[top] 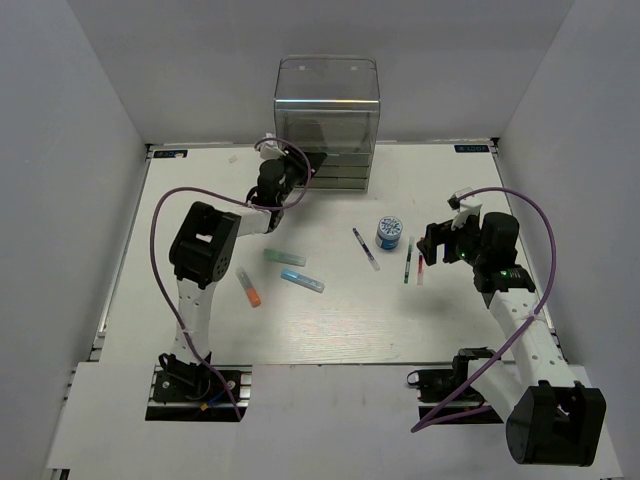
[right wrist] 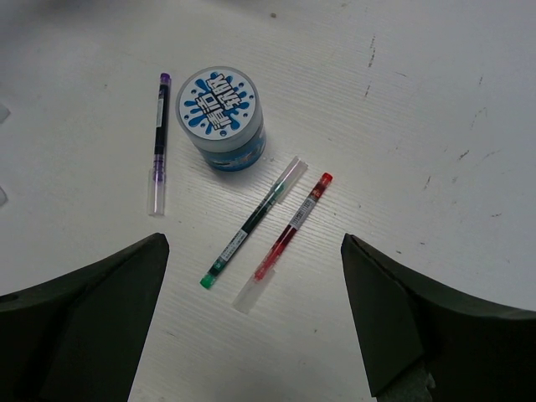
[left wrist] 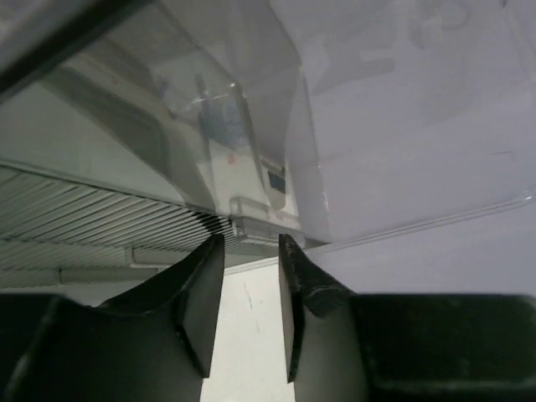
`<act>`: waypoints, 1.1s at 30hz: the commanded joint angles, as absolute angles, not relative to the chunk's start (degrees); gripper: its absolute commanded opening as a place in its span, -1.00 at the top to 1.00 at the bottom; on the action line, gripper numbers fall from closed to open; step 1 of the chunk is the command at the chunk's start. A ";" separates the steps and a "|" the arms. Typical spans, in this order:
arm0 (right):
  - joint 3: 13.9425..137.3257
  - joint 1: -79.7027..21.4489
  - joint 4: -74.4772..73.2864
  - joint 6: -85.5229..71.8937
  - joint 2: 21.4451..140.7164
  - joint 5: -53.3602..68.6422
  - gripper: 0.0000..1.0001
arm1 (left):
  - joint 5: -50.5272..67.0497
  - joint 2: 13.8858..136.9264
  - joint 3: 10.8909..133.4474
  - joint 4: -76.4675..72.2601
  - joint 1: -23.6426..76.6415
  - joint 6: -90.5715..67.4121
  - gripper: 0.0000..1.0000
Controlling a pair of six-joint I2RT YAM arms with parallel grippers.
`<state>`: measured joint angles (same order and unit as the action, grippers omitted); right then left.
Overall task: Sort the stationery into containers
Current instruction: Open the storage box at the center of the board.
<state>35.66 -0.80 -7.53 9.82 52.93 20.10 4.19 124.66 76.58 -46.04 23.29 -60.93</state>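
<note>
The clear organiser (top: 327,110) stands at the back of the table, its grey drawers at the bottom. My left gripper (top: 300,166) is at its lower left corner. In the left wrist view its jaws (left wrist: 251,243) stand a narrow gap apart with nothing between them, just short of a small drawer handle (left wrist: 251,205). My right gripper (top: 432,245) hangs wide open and empty above the green pen (right wrist: 249,224) and red pen (right wrist: 289,230). The blue-and-white jar (right wrist: 220,117) and purple pen (right wrist: 158,142) lie just beyond.
A teal marker (top: 284,257), a light-blue marker (top: 302,280) and an orange-capped marker (top: 249,287) lie left of centre, near the left arm. White walls enclose the table on three sides. Purple cables loop off both arms.
</note>
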 commanded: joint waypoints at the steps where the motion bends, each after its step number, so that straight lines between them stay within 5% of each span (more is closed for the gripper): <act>1: 36.91 -0.79 -6.42 9.67 52.82 21.44 -0.79 | 1.85 125.59 78.84 -49.13 23.38 -62.22 0.25; 6: 36.74 -0.79 -6.59 9.75 53.09 21.36 -0.76 | 3.08 125.60 77.53 -52.38 23.38 -62.75 0.62; 18: 35.77 -0.79 -6.24 10.20 52.73 23.90 -0.71 | 5.36 117.69 69.88 -57.04 23.38 -62.23 0.91; 20: 35.77 -0.88 -6.15 10.20 52.74 24.34 -0.71 | 4.83 116.89 69.35 -56.34 23.38 -62.23 0.74; 22: 35.60 -0.79 -5.98 10.20 52.82 24.52 -0.71 | 4.22 116.89 69.35 -55.81 23.38 -62.23 0.28; 25: 35.51 -0.79 -5.89 10.28 52.82 24.17 -0.71 | 4.22 117.51 70.66 -55.81 23.38 -62.84 0.03; 33: 35.42 -0.79 -5.80 10.28 53.00 23.91 -0.71 | 3.08 119.18 75.94 -48.79 23.38 -62.84 -0.14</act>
